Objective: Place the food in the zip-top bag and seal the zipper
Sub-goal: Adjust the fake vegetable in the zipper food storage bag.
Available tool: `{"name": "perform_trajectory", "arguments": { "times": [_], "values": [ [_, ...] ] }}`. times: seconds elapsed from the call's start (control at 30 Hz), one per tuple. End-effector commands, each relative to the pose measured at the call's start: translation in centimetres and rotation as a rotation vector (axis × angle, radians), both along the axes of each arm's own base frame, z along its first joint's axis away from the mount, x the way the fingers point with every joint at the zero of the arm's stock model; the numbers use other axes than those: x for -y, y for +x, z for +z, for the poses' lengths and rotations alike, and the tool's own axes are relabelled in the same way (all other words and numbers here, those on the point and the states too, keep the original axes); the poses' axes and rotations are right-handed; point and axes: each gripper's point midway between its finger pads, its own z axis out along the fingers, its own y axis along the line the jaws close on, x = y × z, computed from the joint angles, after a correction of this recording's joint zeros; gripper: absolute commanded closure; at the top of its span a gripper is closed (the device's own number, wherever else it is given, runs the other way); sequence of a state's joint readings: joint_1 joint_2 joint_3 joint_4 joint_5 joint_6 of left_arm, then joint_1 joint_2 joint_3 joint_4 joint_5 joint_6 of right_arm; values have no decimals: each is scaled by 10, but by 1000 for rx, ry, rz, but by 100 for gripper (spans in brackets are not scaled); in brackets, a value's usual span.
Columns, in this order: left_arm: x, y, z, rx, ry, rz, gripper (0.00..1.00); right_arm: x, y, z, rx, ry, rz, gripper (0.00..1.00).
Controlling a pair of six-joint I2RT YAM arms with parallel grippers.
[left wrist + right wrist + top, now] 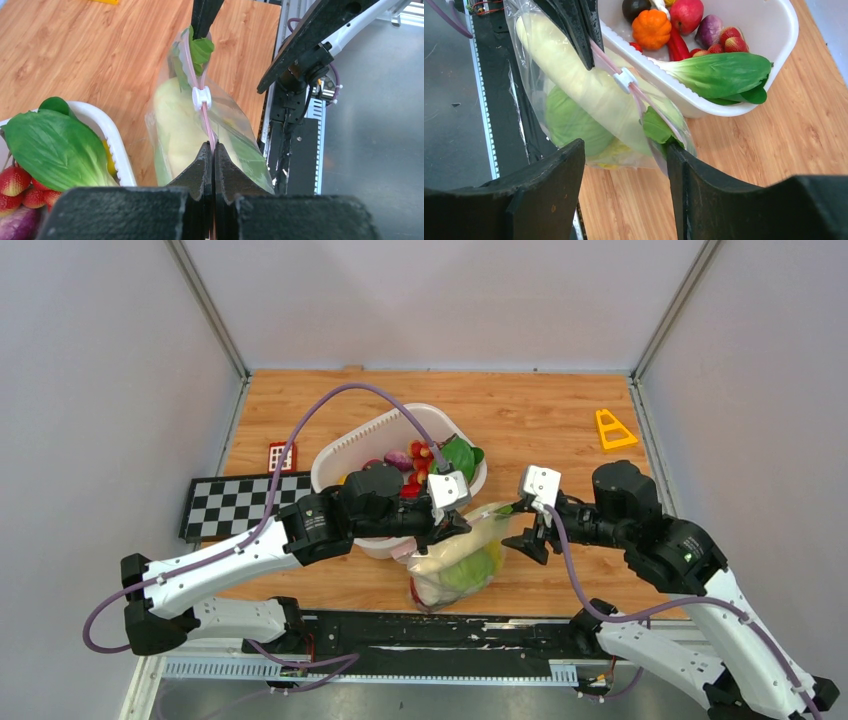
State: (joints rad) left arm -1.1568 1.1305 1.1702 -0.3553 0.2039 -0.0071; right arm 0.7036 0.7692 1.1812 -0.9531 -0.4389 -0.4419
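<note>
Progress: partway, by my reading. The zip-top bag point(574, 100) holds a long white radish point(569, 70), a pale green cabbage point(569, 122) and a green leaf point(654, 125).
Other food: a leafy green point(719, 75), an orange pumpkin piece point(651, 27), a red apple point(686, 14), strawberries point(729, 40) and a purple piece point(709, 30) lie in the white tub point(774, 75).
Zipper: the pink zipper point(205, 122) is stretched taut, with its white slider point(201, 98) about midway along. Whether either stretch is sealed cannot be told.
Bag position: held up by its top edge just beside the tub, lower end near the front edge of the tabletop point(560, 420).
Left pincer point(214, 150): clenched on the zipper strip at one end.
Right pincer point(626, 150): released, jaws wide, the bag's far corner between them.
Still to do: tuck in the leaf at the bag's mouth, then run the slider across.
Writing: no brand, label or lettering readable anywhere.
</note>
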Motion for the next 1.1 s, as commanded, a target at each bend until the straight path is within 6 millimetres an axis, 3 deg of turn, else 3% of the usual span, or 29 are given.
{"name": "perform_trajectory", "arguments": {
  "times": [0.0,0.1,0.2,0.4,0.57,0.77,0.9,0.97,1.07],
  "values": [
    [6,-4,47,53,-161,-31,100,-1,5,-12,-29,-12,-30,37],
    [8,-11,49,55,-170,-75,100,-9,13,-25,-54,-7,-44,35],
    [9,-15,49,51,-170,-105,100,-16,25,-23,-12,45,-68,34],
    [11,-18,45,37,-165,-118,100,-23,40,15,139,253,-127,30],
    [12,-21,42,29,-156,-135,100,-26,26,26,157,279,-47,28],
    [12,-21,49,41,-164,-142,100,-40,12,-6,-7,162,71,29],
    [6,-13,53,59,-171,-85,100,-36,10,-22,-71,105,55,38],
    [3,-9,50,59,-168,-57,100,-30,12,-15,-31,127,22,42],
    [0,0,43,51,-148,5,100,-22,8,7,41,181,1,36]
  ]
}}
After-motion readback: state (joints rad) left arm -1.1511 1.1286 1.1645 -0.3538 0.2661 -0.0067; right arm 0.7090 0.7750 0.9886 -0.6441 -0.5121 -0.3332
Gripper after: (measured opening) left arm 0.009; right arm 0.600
